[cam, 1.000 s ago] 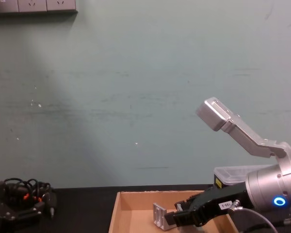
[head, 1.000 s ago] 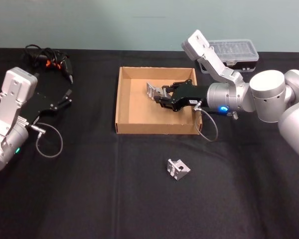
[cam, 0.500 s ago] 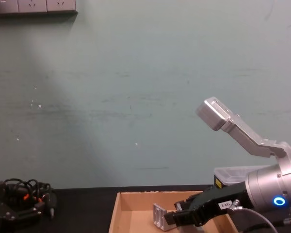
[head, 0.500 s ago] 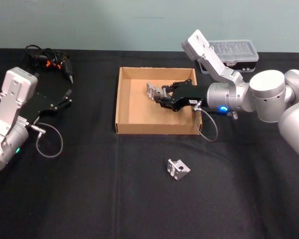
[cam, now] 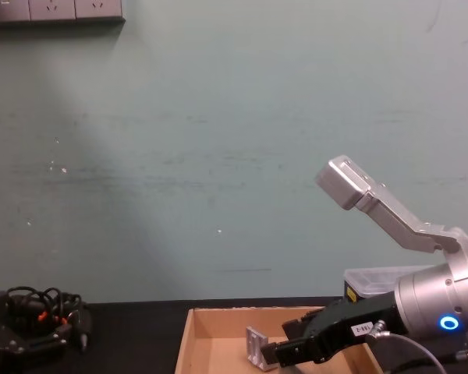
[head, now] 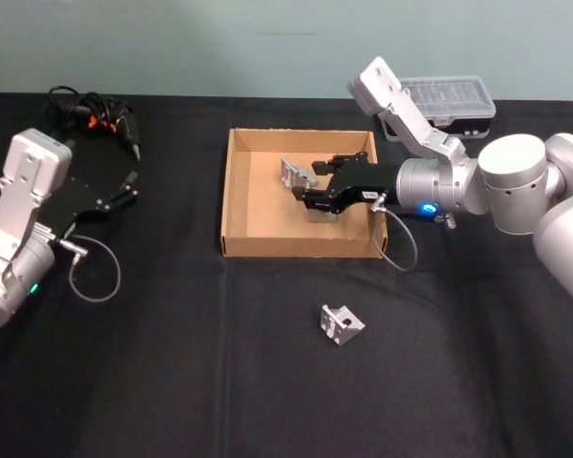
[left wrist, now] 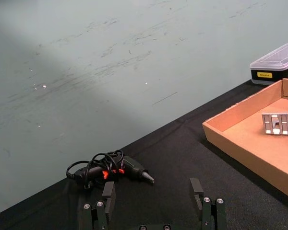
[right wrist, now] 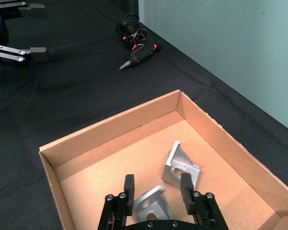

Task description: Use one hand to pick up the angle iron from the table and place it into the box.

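The tan cardboard box (head: 296,250) lies on the black table (head: 172,363), back of centre. My right gripper (head: 312,182) hovers inside it, open, with nothing between its fingers (right wrist: 129,188). One silver angle iron (head: 292,173) rests on the box floor just beyond the fingertips, apart from them. A second angle iron (right wrist: 151,203) lies on the box floor under the gripper. A third angle iron (head: 341,323) sits on the table in front of the box. My left gripper (head: 124,188) is parked open at the far left.
A black plastic case with a clear lid (head: 447,98) stands behind the right arm. A black power tool with tangled cable (head: 95,114) lies at the back left. The chest view shows the box (cam: 189,343) and the right gripper (cam: 277,352) low down.
The right gripper's fingers have spread apart and let go of the angle iron, which now rests in the box. The left arm has not moved.
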Controlling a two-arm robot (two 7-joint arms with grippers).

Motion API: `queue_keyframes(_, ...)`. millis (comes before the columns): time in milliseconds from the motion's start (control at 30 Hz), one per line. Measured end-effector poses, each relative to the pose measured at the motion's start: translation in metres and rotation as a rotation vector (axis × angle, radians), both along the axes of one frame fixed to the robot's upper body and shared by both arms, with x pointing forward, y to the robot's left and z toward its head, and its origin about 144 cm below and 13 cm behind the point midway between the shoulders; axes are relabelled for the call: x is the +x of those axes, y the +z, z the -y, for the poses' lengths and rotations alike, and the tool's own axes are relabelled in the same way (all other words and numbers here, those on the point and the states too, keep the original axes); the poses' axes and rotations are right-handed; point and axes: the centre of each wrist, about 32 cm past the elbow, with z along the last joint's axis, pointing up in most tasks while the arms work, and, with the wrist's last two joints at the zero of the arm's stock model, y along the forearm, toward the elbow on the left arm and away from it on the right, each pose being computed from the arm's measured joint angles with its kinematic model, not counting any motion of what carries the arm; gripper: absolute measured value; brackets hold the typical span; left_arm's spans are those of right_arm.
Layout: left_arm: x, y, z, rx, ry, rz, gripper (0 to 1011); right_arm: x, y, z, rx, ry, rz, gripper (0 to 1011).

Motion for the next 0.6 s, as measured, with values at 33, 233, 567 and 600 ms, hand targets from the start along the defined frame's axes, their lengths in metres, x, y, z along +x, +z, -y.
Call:
queue_keyframes(33, 0.0, 0.0, 0.0, 0.0, 0.0, 0.0, 1011, 0.0, 0.0, 0.0, 0.0, 0.0, 0.0, 620)
queue_keyframes(233, 0.0, 0.0, 0.0, 0.0, 0.0, 0.0, 1011, 0.0, 0.0, 0.0, 0.0, 0.0, 0.0, 794)
queue_keyframes(567, 0.0, 0.0, 0.0, 0.0, 0.0, 0.0, 1011, 0.0, 0.0, 0.0, 0.0, 0.0, 0.0, 1003)
queue_keyframes(600, 0.0, 0.0, 0.0, 0.0, 0.0, 0.0, 1011, 0.0, 0.0, 0.0, 0.0, 0.0, 0.0, 1003)
